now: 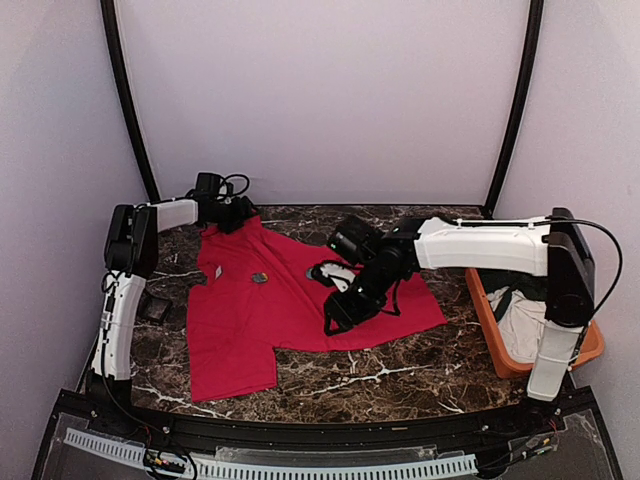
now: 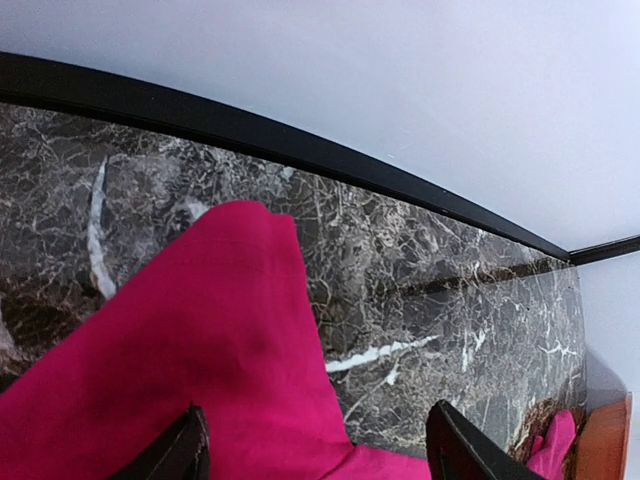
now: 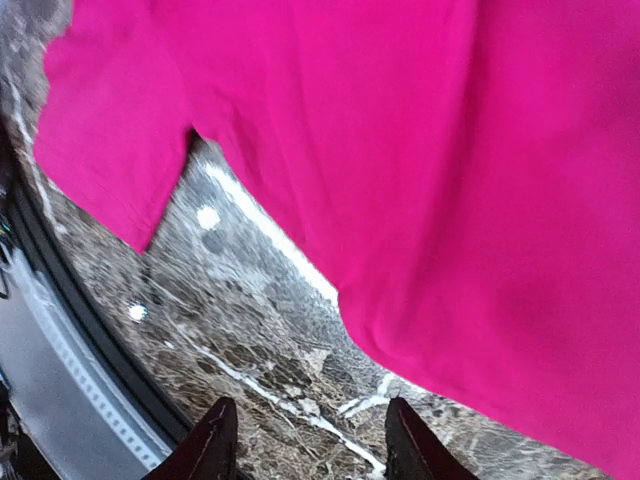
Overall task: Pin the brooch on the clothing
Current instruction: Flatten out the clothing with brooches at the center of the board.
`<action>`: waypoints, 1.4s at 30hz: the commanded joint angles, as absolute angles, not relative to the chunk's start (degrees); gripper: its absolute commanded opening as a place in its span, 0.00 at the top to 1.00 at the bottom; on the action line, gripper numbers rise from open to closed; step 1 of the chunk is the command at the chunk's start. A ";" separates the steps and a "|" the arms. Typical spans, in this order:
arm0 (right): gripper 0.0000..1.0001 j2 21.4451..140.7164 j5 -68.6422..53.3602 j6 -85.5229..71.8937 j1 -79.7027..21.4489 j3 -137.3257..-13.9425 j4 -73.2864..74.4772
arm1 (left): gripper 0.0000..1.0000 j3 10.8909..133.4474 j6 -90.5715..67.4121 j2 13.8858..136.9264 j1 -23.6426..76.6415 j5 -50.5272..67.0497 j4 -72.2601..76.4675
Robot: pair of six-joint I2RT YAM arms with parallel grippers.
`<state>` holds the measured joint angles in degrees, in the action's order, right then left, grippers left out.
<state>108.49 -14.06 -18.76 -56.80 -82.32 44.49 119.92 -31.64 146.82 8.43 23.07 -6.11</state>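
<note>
Hovering spread and empty, the left hand (image 2: 315, 455) is at the far corner of the red T-shirt (image 1: 240, 320) on the desk (image 1: 400, 370), a dark speck (image 1: 258, 277) mid-shirt may be the brooch, pinned or not unclear, and the right hand (image 3: 310, 445) hangs empty, fingers apart

Dark marble table (image 1: 400, 375) w/ white veins. Red T-shirt (image 1: 250, 310) lies spread flat mid-table. Orange tray (image 1: 487, 320) at right edge, small dark flat item (image 1: 155, 307) at left.
</note>
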 commanded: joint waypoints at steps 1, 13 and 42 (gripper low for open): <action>0.50 100.96 -13.96 -18.63 -51.08 -88.29 45.06 | 0.25 117.47 -33.30 139.45 9.31 26.97 -4.32; 0.50 108.32 -9.01 -17.67 -41.40 -88.08 42.02 | 0.20 123.33 -29.04 144.35 20.49 30.13 -10.27; 0.52 112.76 -16.80 -20.90 -49.30 -72.68 39.20 | 0.27 124.49 -23.80 152.53 23.12 24.19 -16.68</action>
